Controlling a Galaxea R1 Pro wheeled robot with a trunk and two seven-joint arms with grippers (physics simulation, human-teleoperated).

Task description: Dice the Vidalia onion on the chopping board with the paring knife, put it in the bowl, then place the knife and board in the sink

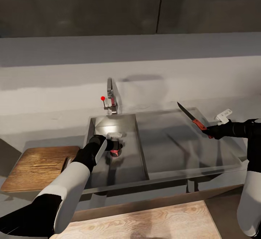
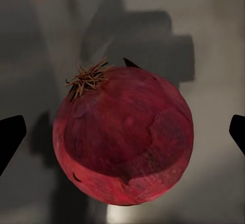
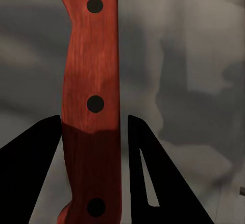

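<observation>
Reaching down into the sink [image 1: 137, 159], the left arm is holding its pincer [image 1: 116, 148] low in the basin, just over the red onion [image 1: 114, 152] lying near the drain. In the left wrist view the onion [image 2: 122, 137] is sitting between the two dark fingertips [image 2: 11, 137], which are standing wide apart at either side, clear of its skin; the dried root tuft is pointing sideways at its upper-left edge. The left pincer is open and gripping nothing.

The right arm is holding the paring knife [image 1: 194, 120] in the air above the drainboard, toward the sink's right end, blade slanting up and back toward the wall. The right pincer [image 1: 209, 133] is closing its fingers [image 3: 38, 168] against both flanks of the orange-red handle [image 3: 89, 106], near the butt end; three dark rivets are showing along the handle.

The chopping board [image 1: 38, 166] is lying flat on the counter [image 1: 43, 123] just left of the sink, its slot-shaped handle hole at the end nearest the basin. The chrome tap [image 1: 111, 99] with its red knob is standing at the basin's back edge. A paler wooden surface [image 1: 145, 221] is lying in front of the sink's near edge.
</observation>
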